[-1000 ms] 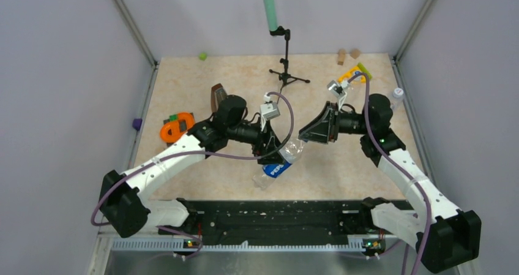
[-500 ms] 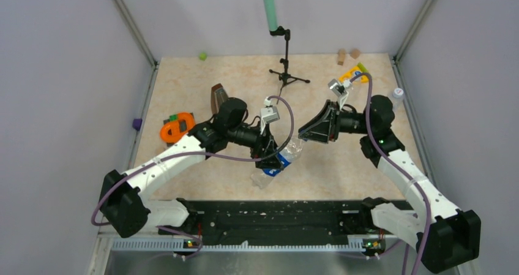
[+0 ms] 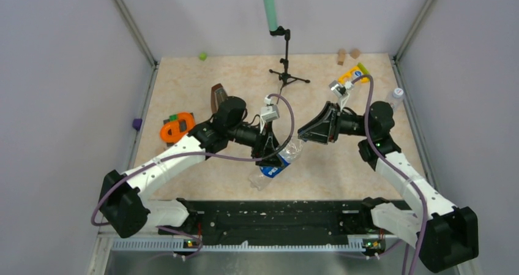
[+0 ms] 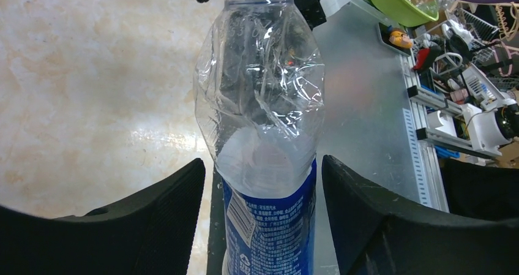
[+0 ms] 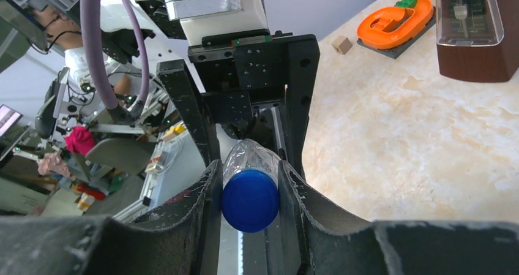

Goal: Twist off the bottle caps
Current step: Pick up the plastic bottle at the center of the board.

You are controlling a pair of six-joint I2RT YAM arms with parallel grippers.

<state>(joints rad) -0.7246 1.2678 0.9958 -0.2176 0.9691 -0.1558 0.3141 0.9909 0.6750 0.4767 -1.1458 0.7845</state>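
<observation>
— What surrounds them?
— A beige marbled table [image 3: 202,91], with grey walls [image 3: 61,73].
— And the pincers?
— The right gripper [image 5: 250,174] clamps the blue cap [image 5: 250,199]. The left gripper [image 4: 262,161] flanks the labelled bottle [image 4: 260,103] mid-table; I cannot tell whether it is pressing.

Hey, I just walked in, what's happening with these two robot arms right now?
Both arms are working on one clear bottle with a blue label, tilted over the table. The right gripper is shut on its dark blue cap, which sits on the neck, not yet off. The left gripper has its fingers on either side of the bottle's body; whether they press it is unclear.
</observation>
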